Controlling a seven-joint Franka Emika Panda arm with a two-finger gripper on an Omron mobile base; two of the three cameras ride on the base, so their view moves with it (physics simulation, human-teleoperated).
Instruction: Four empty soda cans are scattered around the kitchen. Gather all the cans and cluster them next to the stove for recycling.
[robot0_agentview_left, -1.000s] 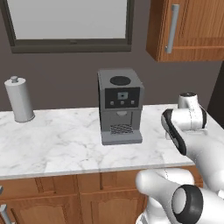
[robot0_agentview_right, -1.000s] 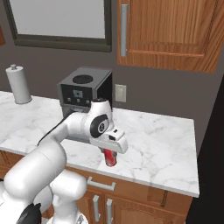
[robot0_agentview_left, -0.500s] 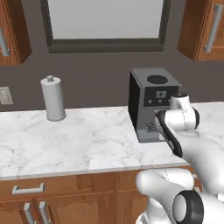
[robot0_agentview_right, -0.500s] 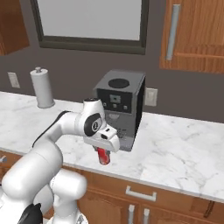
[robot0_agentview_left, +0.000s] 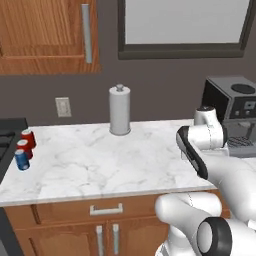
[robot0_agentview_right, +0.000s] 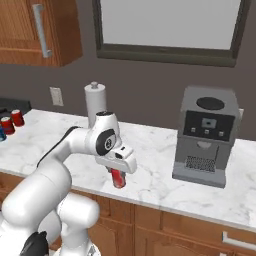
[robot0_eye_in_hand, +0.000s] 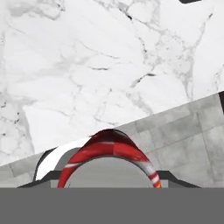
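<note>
Marble counter (robot0_agentview_left: 100, 165) carries the work: a red soda can (robot0_agentview_right: 118, 178) hangs upright in the hand (robot0_agentview_right: 119, 175), whose fingers are clamped on it, above the counter's front edge. Three more cans (robot0_agentview_left: 23, 148) stand clustered at the counter's far left end, just beside the stove (robot0_agentview_left: 7, 134). From the paper towel roll (robot0_agentview_left: 120, 110), the held can lies right and the cluster left, so the carry likely runs leftward past the roll.

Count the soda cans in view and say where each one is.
4. Three cans stand clustered at the counter's left end beside the stove: two red and one blue. The fourth can is in the gripper. Others may be out of frame.
</note>
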